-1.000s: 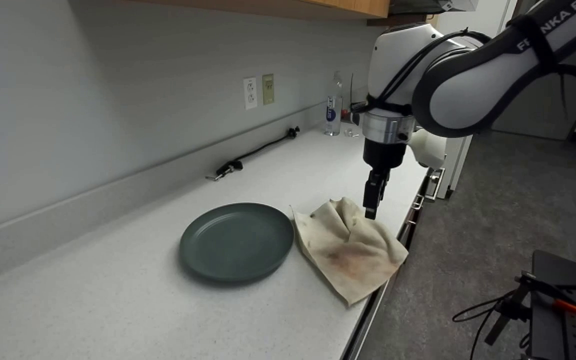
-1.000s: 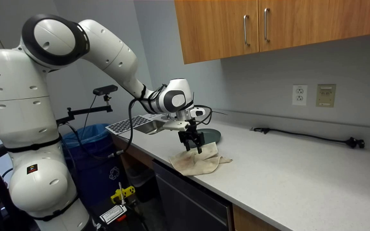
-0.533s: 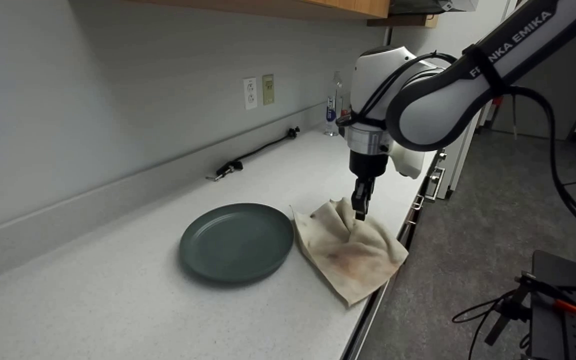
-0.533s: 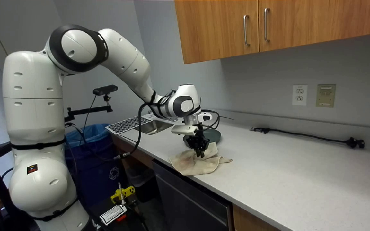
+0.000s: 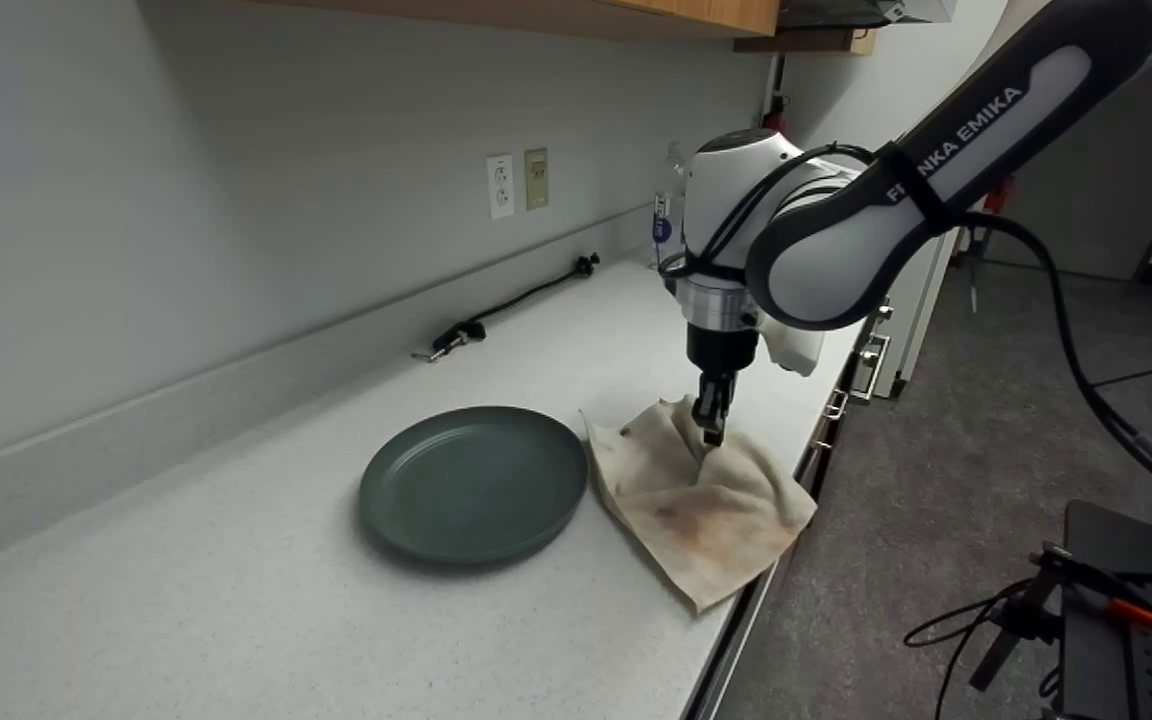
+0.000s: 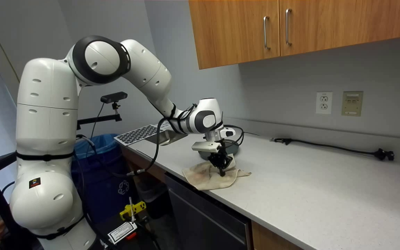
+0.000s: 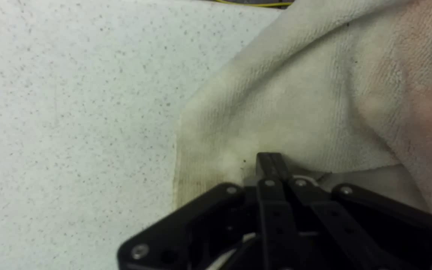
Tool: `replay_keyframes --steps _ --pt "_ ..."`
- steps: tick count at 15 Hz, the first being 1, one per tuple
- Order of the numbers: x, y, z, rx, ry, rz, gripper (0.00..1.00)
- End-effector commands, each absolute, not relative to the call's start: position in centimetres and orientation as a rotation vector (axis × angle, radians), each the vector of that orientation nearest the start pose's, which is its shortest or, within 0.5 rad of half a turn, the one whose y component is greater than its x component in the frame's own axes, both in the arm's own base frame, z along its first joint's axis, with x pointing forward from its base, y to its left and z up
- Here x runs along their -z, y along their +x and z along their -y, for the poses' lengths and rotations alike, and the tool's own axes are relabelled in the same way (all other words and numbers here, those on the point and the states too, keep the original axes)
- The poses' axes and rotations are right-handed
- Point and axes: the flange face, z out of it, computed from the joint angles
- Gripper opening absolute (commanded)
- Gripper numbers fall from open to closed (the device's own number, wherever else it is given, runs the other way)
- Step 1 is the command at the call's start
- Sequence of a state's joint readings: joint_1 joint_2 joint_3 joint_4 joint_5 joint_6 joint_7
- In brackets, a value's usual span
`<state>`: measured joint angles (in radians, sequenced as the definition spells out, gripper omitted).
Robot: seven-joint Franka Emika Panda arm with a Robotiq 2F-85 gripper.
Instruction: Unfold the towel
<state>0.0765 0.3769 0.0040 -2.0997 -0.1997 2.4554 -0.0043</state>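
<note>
The towel (image 5: 716, 525) is a thin cream-beige cloth with brownish stains, rumpled on the counter beside the plate. Several folds run through it, and one corner reaches over the front edge. My gripper (image 5: 713, 438) points down onto its far part in one exterior view. In the wrist view, the fingertips of the gripper (image 7: 271, 154) meet, and no cloth shows between them. The towel (image 7: 298, 108) lies under and around them, with its hem to the left. Whether the tips touch the cloth, I cannot tell. In an exterior view the towel (image 6: 203, 175) has a fold raised behind the gripper.
A round dark green plate (image 5: 476, 485) sits close beside the towel. A black cable (image 5: 526, 295) lies along the wall, and a clear bottle (image 5: 664, 220) stands farther back. The counter's front edge (image 6: 227, 205) runs right by the towel. A sink (image 6: 168, 137) lies beyond the plate.
The arm has moved over the towel and lowered toward it. Its fingers, apart a second ago, have come together. The towel has not visibly moved.
</note>
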Motion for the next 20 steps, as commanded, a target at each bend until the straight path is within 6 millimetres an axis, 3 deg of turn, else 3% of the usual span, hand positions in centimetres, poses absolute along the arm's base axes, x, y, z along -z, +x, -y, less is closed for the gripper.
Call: replay_keyframes --steps 1,5,13,15,20 --pt "-22.4 59.4 -4.6 -0.002 -3.269 0.386 0.0" --pt "-21.8 60.3 -3.5 0.025 -3.299 0.327 0.0" --pt "-20.8 60.9 1.4 0.14 -3.443 0.056 0.0" --pt "-20.9 60.6 1.5 0.144 -3.439 0.03 0.0" --pt "-24.3 59.8 -0.5 0.296 -3.449 0.069 0.0"
